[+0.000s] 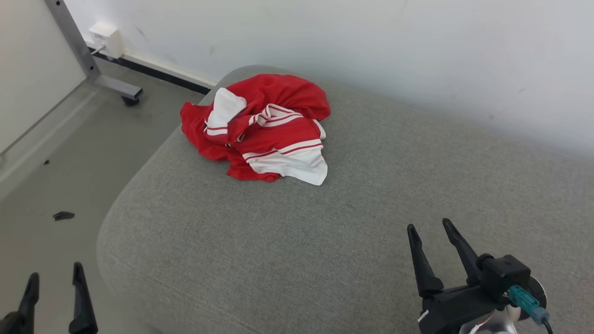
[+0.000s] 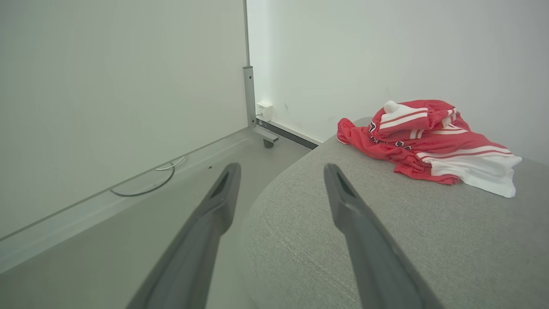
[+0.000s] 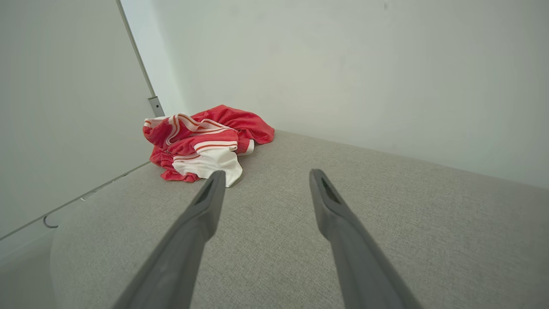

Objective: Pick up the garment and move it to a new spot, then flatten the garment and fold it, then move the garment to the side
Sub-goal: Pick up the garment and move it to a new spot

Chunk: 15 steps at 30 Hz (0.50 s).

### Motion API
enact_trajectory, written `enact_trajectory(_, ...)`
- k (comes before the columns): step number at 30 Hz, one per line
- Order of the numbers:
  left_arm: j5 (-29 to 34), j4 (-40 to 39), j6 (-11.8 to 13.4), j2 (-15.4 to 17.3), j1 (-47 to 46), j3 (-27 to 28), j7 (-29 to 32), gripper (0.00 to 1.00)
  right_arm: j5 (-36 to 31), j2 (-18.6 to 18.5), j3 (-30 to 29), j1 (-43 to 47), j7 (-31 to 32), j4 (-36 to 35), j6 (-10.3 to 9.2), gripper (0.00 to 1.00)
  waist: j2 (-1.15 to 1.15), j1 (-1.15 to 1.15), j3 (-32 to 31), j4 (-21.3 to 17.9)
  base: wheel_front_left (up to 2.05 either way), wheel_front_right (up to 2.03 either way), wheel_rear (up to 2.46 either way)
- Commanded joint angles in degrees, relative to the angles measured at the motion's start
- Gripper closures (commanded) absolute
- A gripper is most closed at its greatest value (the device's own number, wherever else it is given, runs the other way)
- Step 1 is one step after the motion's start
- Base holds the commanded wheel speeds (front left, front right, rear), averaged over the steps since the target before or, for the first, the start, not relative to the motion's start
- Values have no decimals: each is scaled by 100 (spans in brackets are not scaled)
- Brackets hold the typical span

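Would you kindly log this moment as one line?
stage: pre-grasp | garment: crumpled on cushion | left gripper: open, empty | right gripper: open, empty

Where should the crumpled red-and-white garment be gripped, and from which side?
On the garment, probably the raised striped fold, from above: it stands proud of the grey cushion, whereas the white hem lies flat.

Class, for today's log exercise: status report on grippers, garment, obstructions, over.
Left gripper open, empty, low beside cushion. Right gripper open, empty, over it. Garment crumpled near cushion's far left end, untouched. Nothing between grippers and garment.
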Motion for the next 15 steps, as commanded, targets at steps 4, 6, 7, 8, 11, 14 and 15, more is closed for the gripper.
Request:
enact_trajectory(4,-78,-35,49,-5,117,73,-89,0,-40,-11,62,-166,-42,144,19,0,-1,-1,107,77,0,0,0)
enact_trajectory(6,-93,-36,59,2,152,87,-105,0,-35,-11,82,-210,-65,198,19,0,-1,-1,109,75,0,0,0)
enact_trajectory(7,-103,-22,61,16,150,93,-106,0,-26,-11,86,-221,-79,223,19,0,-1,-1,109,72,0,0,0)
enact_trajectory(8,-100,-12,67,22,127,85,-107,0,-20,-11,78,-221,-92,242,19,0,-1,-1,107,67,0,0,0)
enact_trajectory(11,-153,50,15,47,-55,51,-130,0,-39,-11,-32,-156,-133,279,19,0,-1,-1,104,47,0,0,0)
enact_trajectory(14,-194,175,-75,110,-309,12,-88,0,-15,-11,-193,-51,-158,264,19,0,-1,-1,119,16,0,0,0)
enact_trajectory(15,-224,219,-118,141,-417,-5,-75,0,-41,-12,-265,-13,-165,249,19,0,-1,-1,136,4,0,0,0)
